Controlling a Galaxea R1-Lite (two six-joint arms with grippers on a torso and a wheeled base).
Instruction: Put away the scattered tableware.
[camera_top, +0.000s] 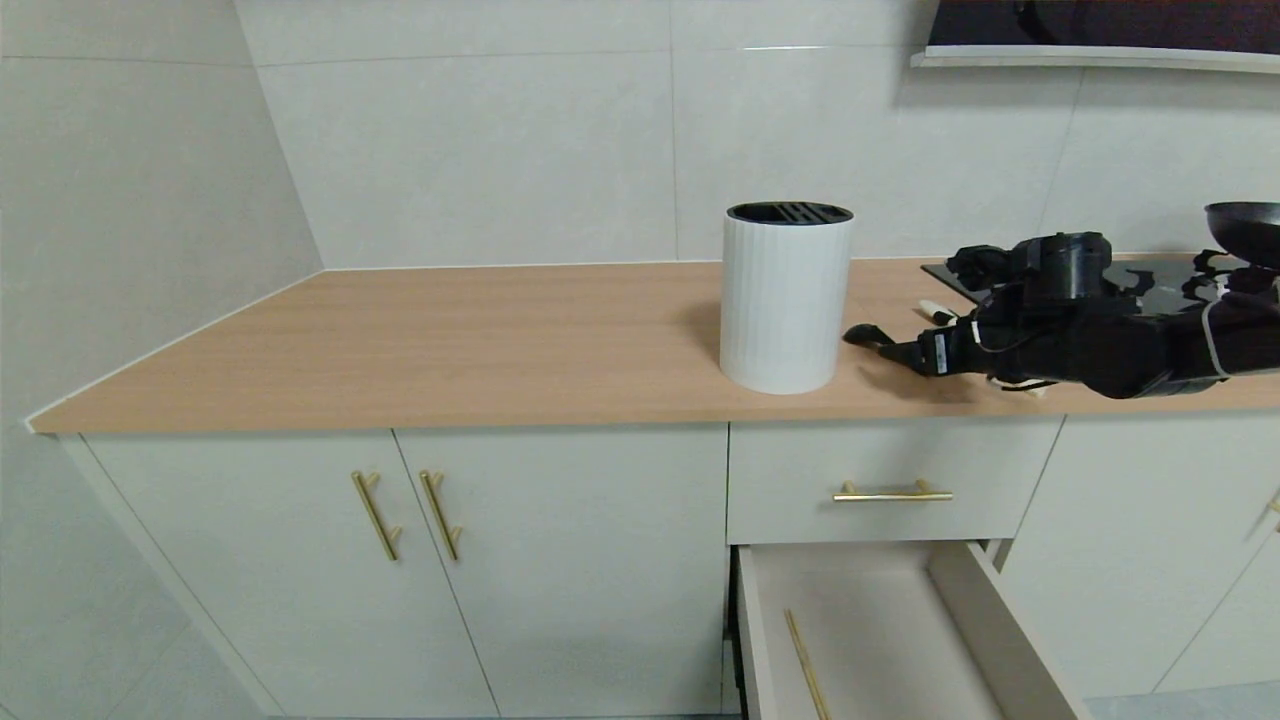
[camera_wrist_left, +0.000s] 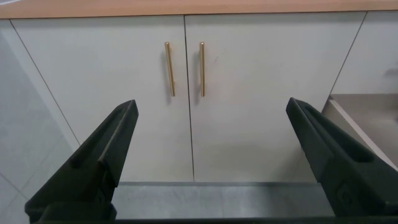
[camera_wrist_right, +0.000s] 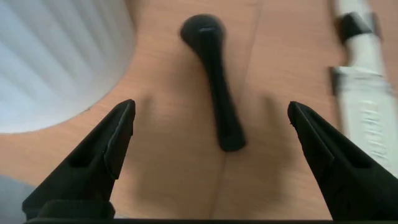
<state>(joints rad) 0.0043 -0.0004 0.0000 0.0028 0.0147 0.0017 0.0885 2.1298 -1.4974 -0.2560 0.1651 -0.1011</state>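
1. Right end effector (camera_wrist_right: 209, 107): held low over the pale wood-grain worktop (camera_top: 450, 340), pointing at the tall white ribbed cylinder holder with a black slotted top (camera_top: 785, 300). Its two black fingers (camera_wrist_right: 112, 149) are spread wide and grip nothing.
2. Black utensil with a round head and slim handle (camera_wrist_right: 214, 81): lies flat on the worktop just ahead of the right end effector, in line with the gap between its fingers. The round head is the far end and the handle end is nearer. No finger touches it.
3. White holder: stands upright on the worktop, just beyond and to one side of the right end effector, close to the utensil's round head but apart from it.
4. White utensil with black bands (camera_wrist_right: 360, 93): lies on the worktop on the other side of the right end effector from the holder, beside the black utensil and clear of it. Whether it is a knife, I cannot tell.
5. Left end effector (camera_wrist_left: 211, 104): held low, below worktop level, facing two cream cabinet doors with upright brass bar handles (camera_wrist_left: 185, 68). Its fingers (camera_wrist_left: 106, 155) stand wide apart with nothing between them.
6. Cream drawer (camera_top: 960, 610): pulled open below the right end effector, under a closed drawer front. A thin brass-coloured stick (camera_top: 805, 665) lies on its floor.
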